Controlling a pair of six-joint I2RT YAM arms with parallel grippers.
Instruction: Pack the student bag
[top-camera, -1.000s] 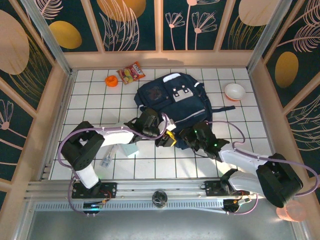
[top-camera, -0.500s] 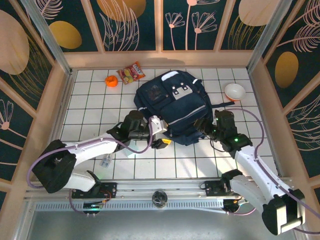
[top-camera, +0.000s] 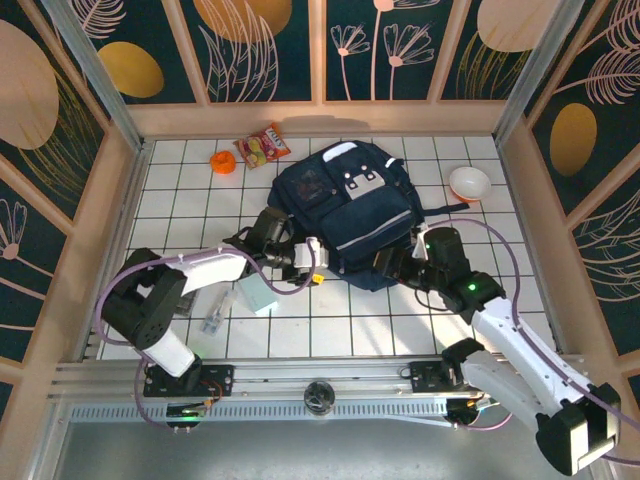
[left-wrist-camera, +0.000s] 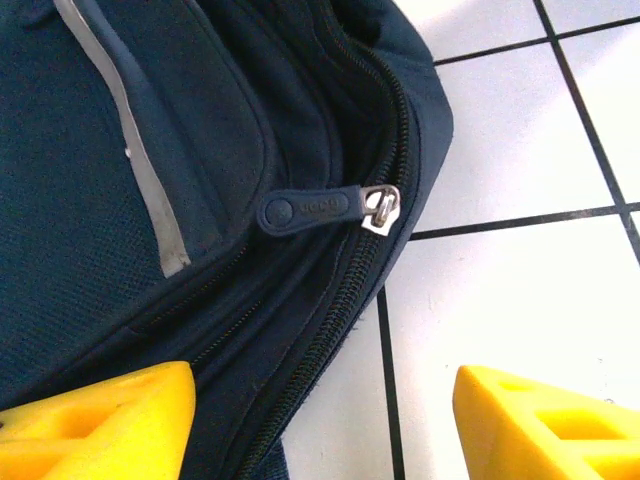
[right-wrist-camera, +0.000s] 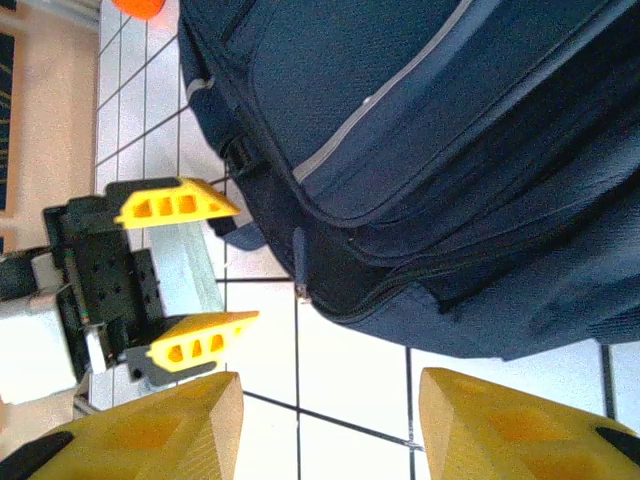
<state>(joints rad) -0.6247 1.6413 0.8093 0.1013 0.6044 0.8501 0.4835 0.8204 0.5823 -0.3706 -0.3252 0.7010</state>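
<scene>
Left wrist view: my left tool (left-wrist-camera: 320, 430) has its two yellow fingers spread apart with nothing between them, hovering at a near corner of the student bag (left-wrist-camera: 150, 150). Just ahead of the tool is the zip pull (left-wrist-camera: 310, 208), a dark tab on a silver slider. It rests flat on a zip that curves round the bag's corner and looks closed. The navy bag lies on the white tiled worktop (left-wrist-camera: 520, 130), directly ahead of both tools. My right tool (right-wrist-camera: 330, 430) also stands apart and empty at the same near edge of the bag, with my left tool across from it.

I judge the step in hand to be opening the bag's zip; nothing looks packed yet. The next move calls for bringing the left tool forward to straddle the tab, then pinching it. Bare tiles lie beside and behind both tools, which should give room to pull along the zip. The two tools are near one another, so a clash is a risk.
</scene>
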